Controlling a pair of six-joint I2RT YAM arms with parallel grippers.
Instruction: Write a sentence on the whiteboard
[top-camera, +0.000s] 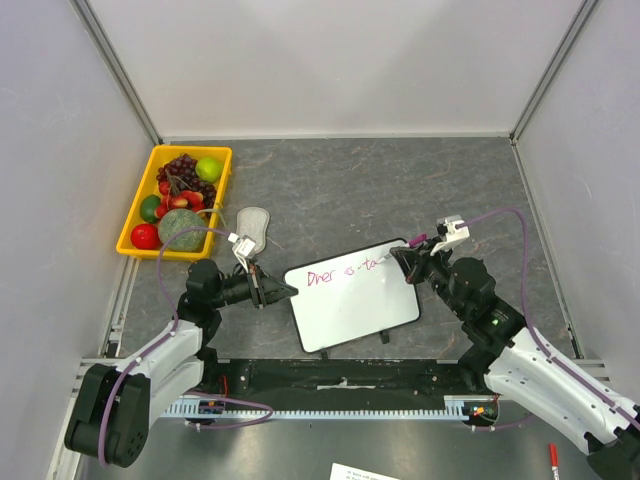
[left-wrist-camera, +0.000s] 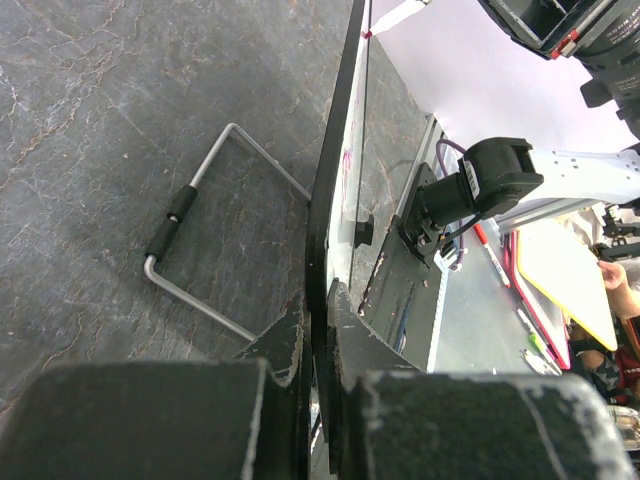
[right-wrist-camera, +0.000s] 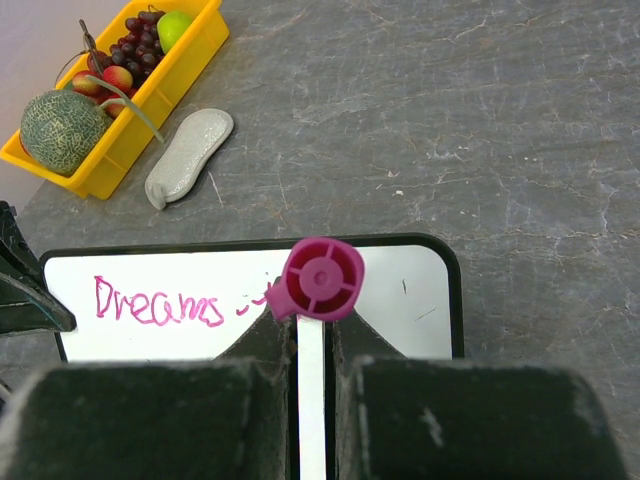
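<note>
The whiteboard (top-camera: 352, 300) lies tilted on the grey table between the two arms. The sentence (top-camera: 338, 274) starts in magenta with "Dreams" (right-wrist-camera: 157, 303), followed by a few short strokes beside the marker tip. My left gripper (top-camera: 284, 292) is shut on the whiteboard's left edge; in the left wrist view the black frame (left-wrist-camera: 334, 180) runs edge-on between the jaws of that gripper (left-wrist-camera: 322, 312). My right gripper (top-camera: 406, 256) is shut on a magenta marker (top-camera: 416, 240), held at a slant over the board. In the right wrist view its round end (right-wrist-camera: 322, 278) sits just above the right gripper (right-wrist-camera: 312, 335).
A yellow bin (top-camera: 137, 200) of fruit stands at the far left, with a grey oval eraser pad (top-camera: 252, 225) beside it. A bent wire stand (left-wrist-camera: 190, 200) sticks out behind the board. A red marker (top-camera: 552, 455) lies off the table at the near right.
</note>
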